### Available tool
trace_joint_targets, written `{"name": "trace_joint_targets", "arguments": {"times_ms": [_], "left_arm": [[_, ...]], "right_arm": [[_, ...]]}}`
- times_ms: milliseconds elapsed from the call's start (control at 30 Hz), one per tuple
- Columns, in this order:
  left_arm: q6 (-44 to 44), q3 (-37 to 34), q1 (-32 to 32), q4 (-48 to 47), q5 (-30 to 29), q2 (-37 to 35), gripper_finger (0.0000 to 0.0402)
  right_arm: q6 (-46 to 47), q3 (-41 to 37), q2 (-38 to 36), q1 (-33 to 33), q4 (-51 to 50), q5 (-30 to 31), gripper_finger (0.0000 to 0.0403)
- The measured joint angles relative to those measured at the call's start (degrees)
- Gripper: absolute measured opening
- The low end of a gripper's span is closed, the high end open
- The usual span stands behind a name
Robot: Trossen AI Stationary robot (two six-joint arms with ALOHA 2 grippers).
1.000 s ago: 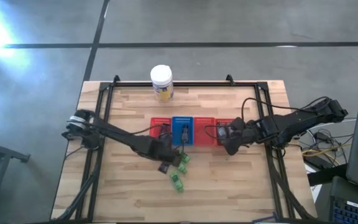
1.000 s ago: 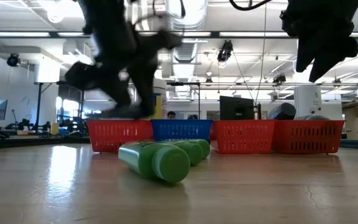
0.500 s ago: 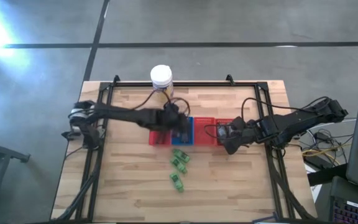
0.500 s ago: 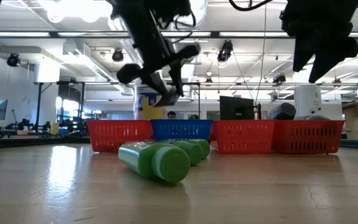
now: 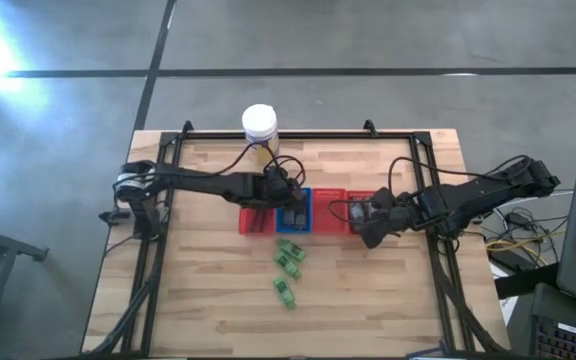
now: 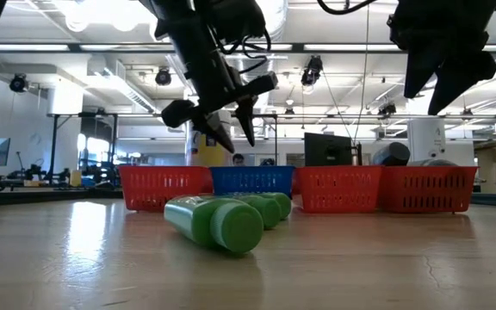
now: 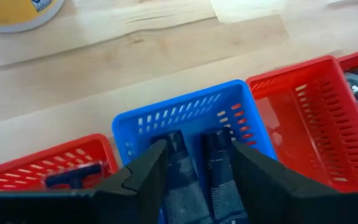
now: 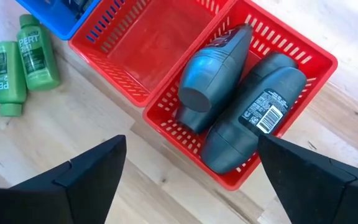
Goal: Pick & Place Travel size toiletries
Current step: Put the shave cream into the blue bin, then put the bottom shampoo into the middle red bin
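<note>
**Left gripper open above the blue tray, right gripper open over the grey bottles**

Four small mesh trays stand in a row across the middle of the wooden table: a red tray, a blue tray, a second red tray and an end red tray. A large white jar with a yellow label stands behind them near the table's far edge.

The left gripper hangs over the blue tray with its fingers spread and nothing between them. Its wrist view looks straight down into that tray, where two dark flat pieces lie side by side; another dark piece lies in the neighbouring red tray. From above, the arm covers most of this.

The right gripper hovers beside the end red tray, its fingers wide apart and empty. Only its wrist view shows the tray's contents clearly: about four grey rounded bottles piled partly on top of each other, one with a white barcode label facing up. The red tray next to it looks empty in that view.

Three bright green tubes lie loose on the table in front of the trays. The low view shows them on their sides, the nearest with its round cap toward the camera, the others close behind it. The right wrist view shows white lettering on two of them.
</note>
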Motion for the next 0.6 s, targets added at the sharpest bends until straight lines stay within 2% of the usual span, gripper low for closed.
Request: {"name": "trace_joint_targets", "arguments": {"times_ms": [167, 333, 433, 600], "left_arm": [[3.3, 0.1, -1.2, -0.2, -0.1, -1.6, 0.0182], [16.6, 0.4, -6.1, -0.2, 3.5, -4.2, 0.0181], [21.4, 0.3, -10.3, -1.6, 4.7, -5.8, 0.0181], [23.8, 0.3, -15.8, -9.3, 4.7, -7.0, 0.0181]], "right_arm": [[-0.8, 0.0, 0.0, 0.0, 0.0, -0.2, 0.0348], [-0.8, -0.1, 0.2, 0.7, 1.4, -1.2, 0.0339], [-0.8, -0.2, 0.6, 1.9, 6.1, -2.2, 0.0332], [2.2, -0.1, 3.9, 4.0, 21.5, -6.4, 0.0317]]}}
